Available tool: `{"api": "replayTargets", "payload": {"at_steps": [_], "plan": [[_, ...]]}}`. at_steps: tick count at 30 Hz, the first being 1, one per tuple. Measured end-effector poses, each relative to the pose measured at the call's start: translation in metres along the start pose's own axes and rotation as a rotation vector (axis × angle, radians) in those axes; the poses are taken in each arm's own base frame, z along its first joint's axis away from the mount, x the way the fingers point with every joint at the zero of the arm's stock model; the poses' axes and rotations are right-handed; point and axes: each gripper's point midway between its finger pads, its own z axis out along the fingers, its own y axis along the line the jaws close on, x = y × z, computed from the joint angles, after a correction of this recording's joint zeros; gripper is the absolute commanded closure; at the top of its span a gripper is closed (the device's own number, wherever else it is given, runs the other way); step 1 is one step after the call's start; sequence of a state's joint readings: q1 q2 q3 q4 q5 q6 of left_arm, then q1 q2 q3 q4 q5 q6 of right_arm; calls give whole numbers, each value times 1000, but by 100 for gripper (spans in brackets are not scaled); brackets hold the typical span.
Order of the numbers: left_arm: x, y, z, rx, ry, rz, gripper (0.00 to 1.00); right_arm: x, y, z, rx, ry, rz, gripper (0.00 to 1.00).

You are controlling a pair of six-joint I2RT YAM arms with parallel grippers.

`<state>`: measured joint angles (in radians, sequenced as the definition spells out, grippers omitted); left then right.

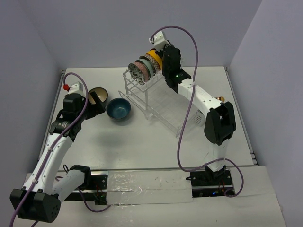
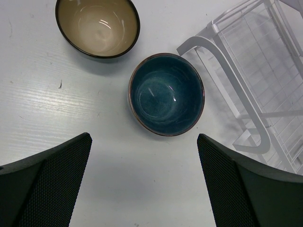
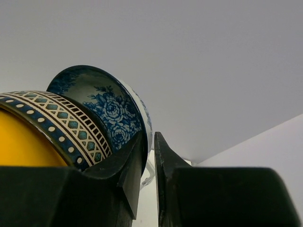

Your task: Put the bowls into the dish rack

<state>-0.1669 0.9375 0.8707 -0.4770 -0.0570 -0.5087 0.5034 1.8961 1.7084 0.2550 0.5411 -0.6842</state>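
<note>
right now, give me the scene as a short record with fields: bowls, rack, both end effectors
loose bowls: blue bowl and brown bowl, upright, apart, on the table
rack: row of bowls on edge on the upper shelf
left end effector: open, pointing down at blue bowl
right end effector: jaws nearly together at rim of floral bowl, beside yellow bowl; grip unclear
left to load: two bowls

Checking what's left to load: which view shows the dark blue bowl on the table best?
The left wrist view: the dark blue bowl sits centred, seen from above, whole rim and inside clear. The top view shows it small beside the rack. The right wrist view misses it.
</note>
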Motion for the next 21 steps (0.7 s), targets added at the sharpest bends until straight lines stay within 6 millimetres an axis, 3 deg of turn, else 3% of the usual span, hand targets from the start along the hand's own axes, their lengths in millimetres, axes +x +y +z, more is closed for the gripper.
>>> {"api": "replayTargets", "payload": {"at_steps": [14,21], "plan": [[-1,0,-1,3,-6,-1,2,-5,9,-6,-80,-11,46,76],[-1,0,-1,3,-6,-1,2,-16,6,-15,-121,-40,93,71]]}}
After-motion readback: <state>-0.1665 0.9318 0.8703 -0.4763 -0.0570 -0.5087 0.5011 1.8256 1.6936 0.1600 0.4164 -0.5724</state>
